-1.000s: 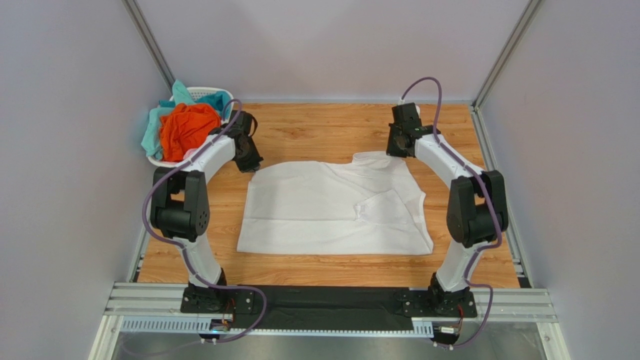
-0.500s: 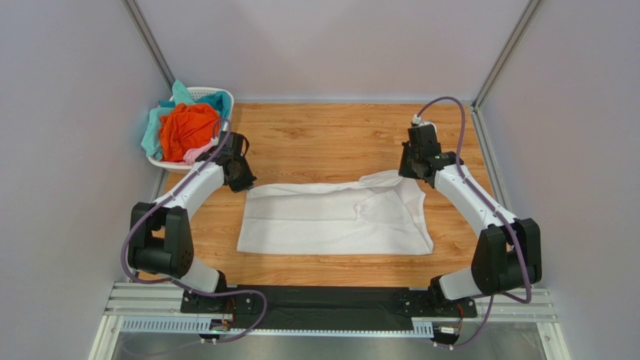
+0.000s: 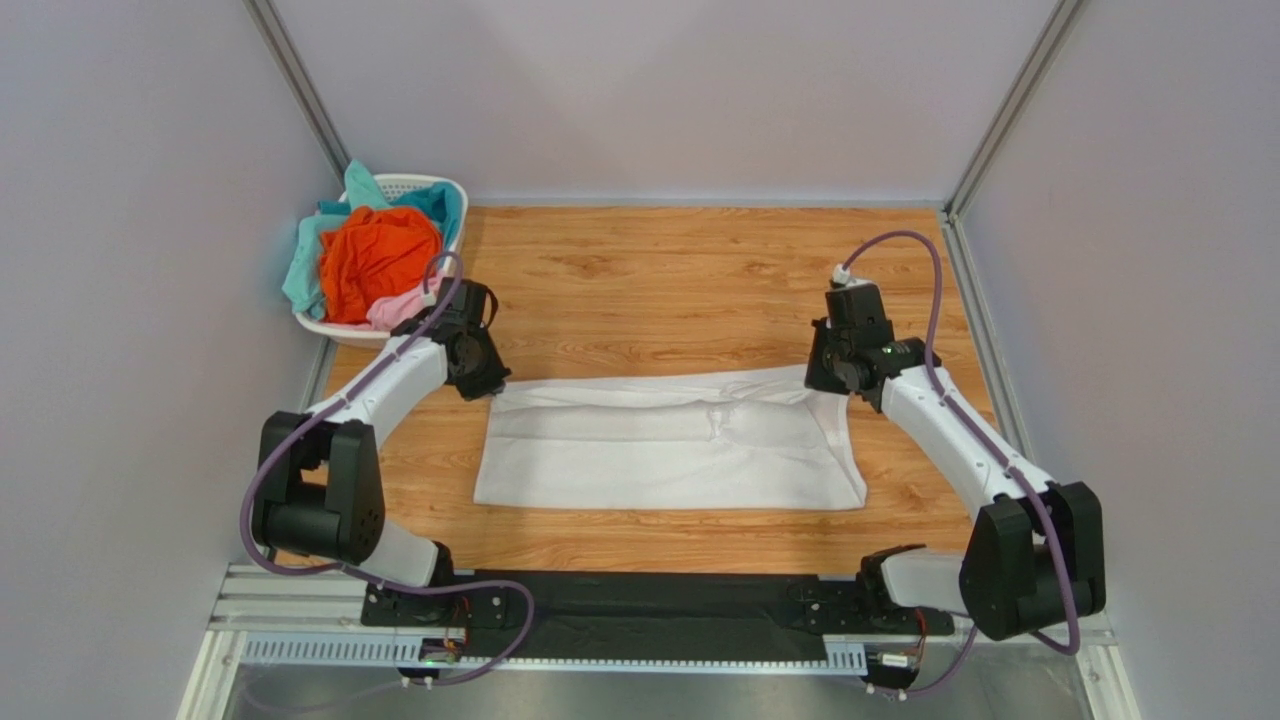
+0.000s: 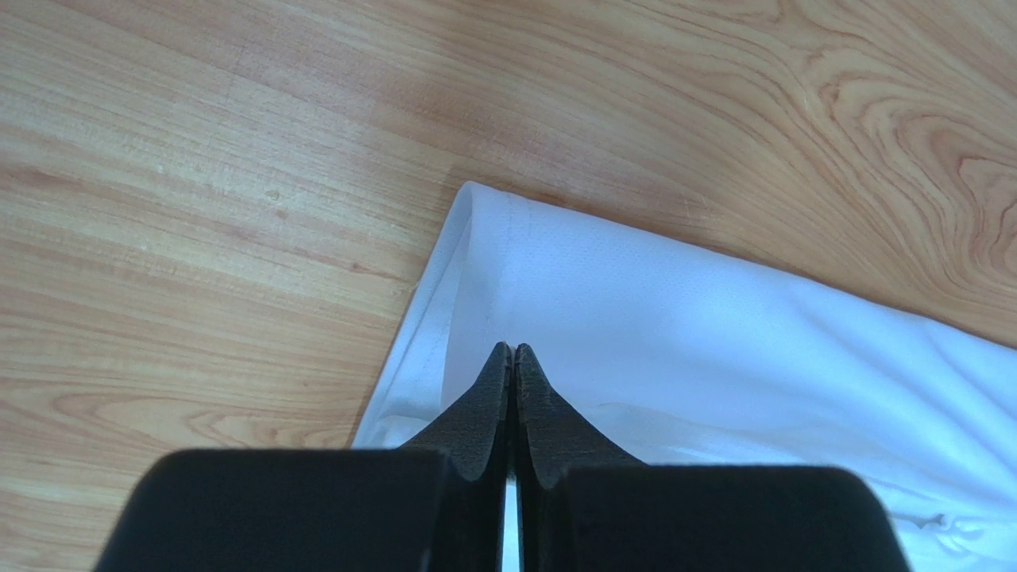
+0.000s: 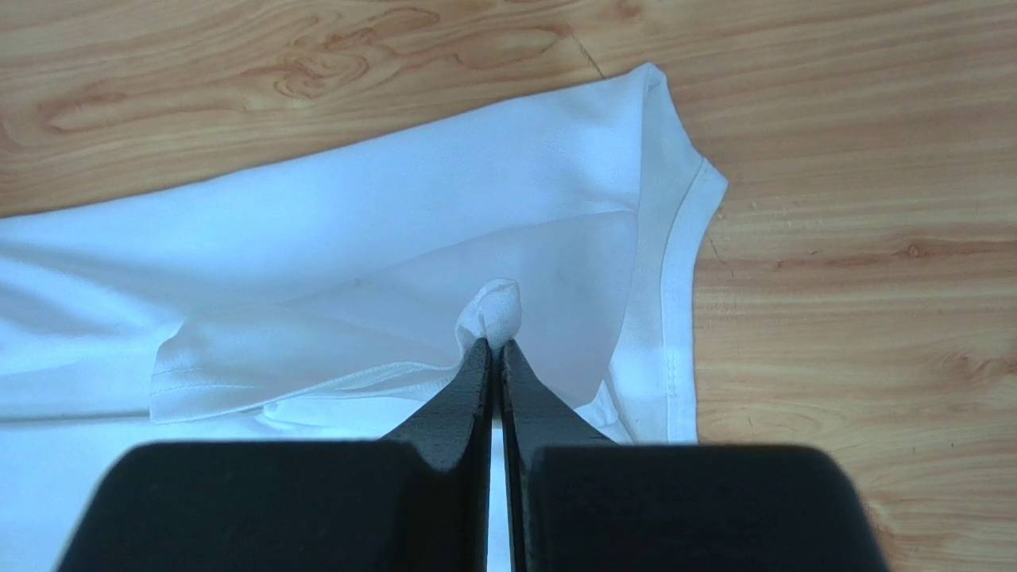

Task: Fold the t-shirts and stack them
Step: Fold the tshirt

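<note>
Two pinches on far edge of white t-shirt [image 3: 661, 450]: L gripper [image 3: 490, 380], R gripper [image 3: 825, 380]; bare table [image 3: 661, 285] beyond.

White t-shirt [image 3: 676, 446] is laid on counter [image 3: 646, 270], far part doubled over toward near hem, fold edge pulled taut. Orange t-shirt [image 3: 373, 255], teal t-shirt [image 3: 308, 263] and pink t-shirt [image 3: 394, 308] are piled crumpled in basket [image 3: 418, 185], far left.

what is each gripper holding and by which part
Both pinch the white t-shirt: left gripper its far left corner, right gripper a bunched fold at the far right.
</note>
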You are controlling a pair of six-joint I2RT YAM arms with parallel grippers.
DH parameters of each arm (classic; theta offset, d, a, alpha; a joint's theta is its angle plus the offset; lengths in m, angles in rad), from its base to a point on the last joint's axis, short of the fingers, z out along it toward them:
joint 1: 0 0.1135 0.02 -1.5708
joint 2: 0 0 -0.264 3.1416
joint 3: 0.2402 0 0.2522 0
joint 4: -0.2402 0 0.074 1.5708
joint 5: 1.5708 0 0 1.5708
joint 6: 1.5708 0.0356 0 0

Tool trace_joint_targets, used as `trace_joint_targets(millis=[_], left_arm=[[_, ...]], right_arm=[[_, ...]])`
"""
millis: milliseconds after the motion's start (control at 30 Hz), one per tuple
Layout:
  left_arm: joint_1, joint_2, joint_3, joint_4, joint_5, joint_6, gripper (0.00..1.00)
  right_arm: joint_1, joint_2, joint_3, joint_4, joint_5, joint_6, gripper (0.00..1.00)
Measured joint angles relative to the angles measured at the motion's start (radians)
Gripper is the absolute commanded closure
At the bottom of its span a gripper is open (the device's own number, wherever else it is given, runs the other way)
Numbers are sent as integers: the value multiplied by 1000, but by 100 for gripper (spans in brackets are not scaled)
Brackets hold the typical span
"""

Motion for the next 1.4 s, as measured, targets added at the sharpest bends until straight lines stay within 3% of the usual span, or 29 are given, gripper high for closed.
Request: trace_joint_targets(millis=[367, 467, 500, 533, 567, 600, 633, 667, 867, 1033, 1200, 1400], left_arm=[[0, -2, -70, 25, -3, -7, 99], [0, -9, -93, 25, -12, -11, 78], [0, -14, -100, 24, -17, -15, 68], [0, -25, -108, 20, -24, -19, 62], [0, -36, -115, 16, -31, -21, 45], [0, -49, -119, 11, -41, -21, 36], [0, -64, -121, 2, -49, -26, 26], [0, -77, -121, -8, -56, -29, 1], [0, -210, -109, -77, -79, -41, 0], [-24, -253, -65, -72, -17, -38, 0], [-85, -167, -24, -12, 84, -26, 0], [-107, -8, -34, 50, 179, -12, 0]], right_arm=[[4, -56, -158, -8, -71, 47, 85], [11, -63, -207, -16, -104, 78, 74], [14, -72, -224, -24, -117, 91, 62], [16, -85, -240, -33, -130, 103, 57], [17, -101, -257, -47, -140, 115, 50], [19, -118, -269, -62, -151, 124, 37], [21, -137, -277, -80, -160, 135, 30], [21, -156, -282, -99, -169, 140, 3], [21, -288, -250, -173, -218, 145, 0], [21, -297, -156, -156, -279, 149, 0], [21, -212, -153, -66, -325, 207, 0], [21, -2, -194, 44, -351, 277, 0]])
